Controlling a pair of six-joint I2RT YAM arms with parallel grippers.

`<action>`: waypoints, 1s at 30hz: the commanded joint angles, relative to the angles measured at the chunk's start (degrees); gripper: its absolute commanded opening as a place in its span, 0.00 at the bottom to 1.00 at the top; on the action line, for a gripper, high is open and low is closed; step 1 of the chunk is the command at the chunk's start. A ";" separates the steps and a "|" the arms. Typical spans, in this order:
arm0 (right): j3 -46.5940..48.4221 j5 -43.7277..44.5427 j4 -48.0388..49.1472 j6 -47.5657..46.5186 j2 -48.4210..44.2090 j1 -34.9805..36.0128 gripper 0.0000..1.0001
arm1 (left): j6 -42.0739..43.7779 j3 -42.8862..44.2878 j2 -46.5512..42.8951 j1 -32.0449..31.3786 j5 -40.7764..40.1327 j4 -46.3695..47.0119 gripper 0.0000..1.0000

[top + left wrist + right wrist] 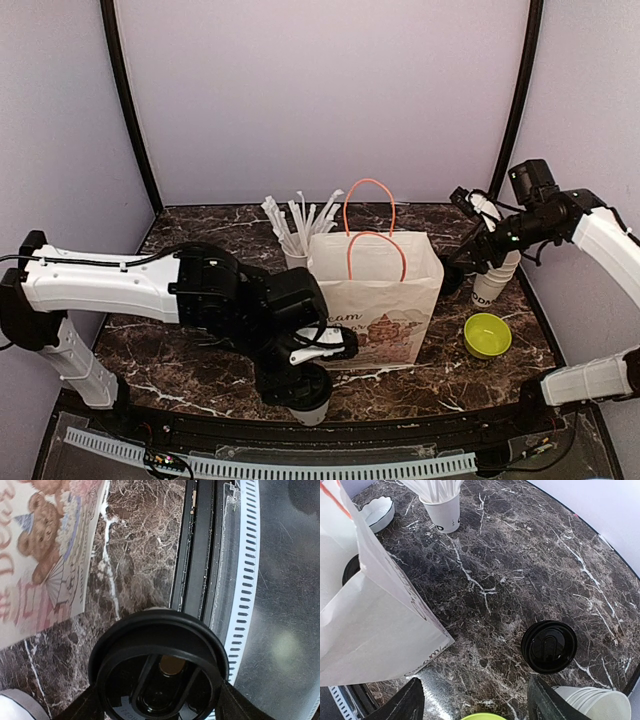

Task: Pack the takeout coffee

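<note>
One takeout coffee cup (312,404) is held up over the table's near edge, in front of the paper bag (375,300). My left gripper (300,378) is over it, shut on its black lid (160,660), with a finger (80,709) on each side. A stack of loose black lids lies on the marble right of the bag; it also shows in the top view (451,277). My right gripper (475,706) is open and empty above the table, with that stack just beyond its right finger (551,700). It also shows in the top view (468,250).
A stack of lidless white cups (496,276) stands at the right, also in the right wrist view (600,705). A green bowl (487,335) sits in front of it. A cup of wrapped straws (442,511) and a white scalloped dish (377,512) lie behind the bag. The table's black front rail (192,555) is close to the held cup.
</note>
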 commanded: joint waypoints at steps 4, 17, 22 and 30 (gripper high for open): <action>-2.41 -3.51 1.34 -1.07 -2.47 -0.37 0.71 | 5.12 5.55 6.30 -1.12 0.86 5.94 0.66; -0.18 -8.41 -1.94 -2.52 -3.27 -0.37 0.71 | 6.10 11.14 13.67 -1.33 -3.37 4.64 0.96; 7.43 -14.61 -8.69 -6.07 -3.39 -0.30 0.71 | 7.21 14.64 10.66 -1.68 -3.04 1.24 0.99; 25.99 -27.43 -21.22 -14.47 -0.95 3.43 0.64 | 11.90 17.12 -1.47 -1.27 -12.65 -2.28 0.99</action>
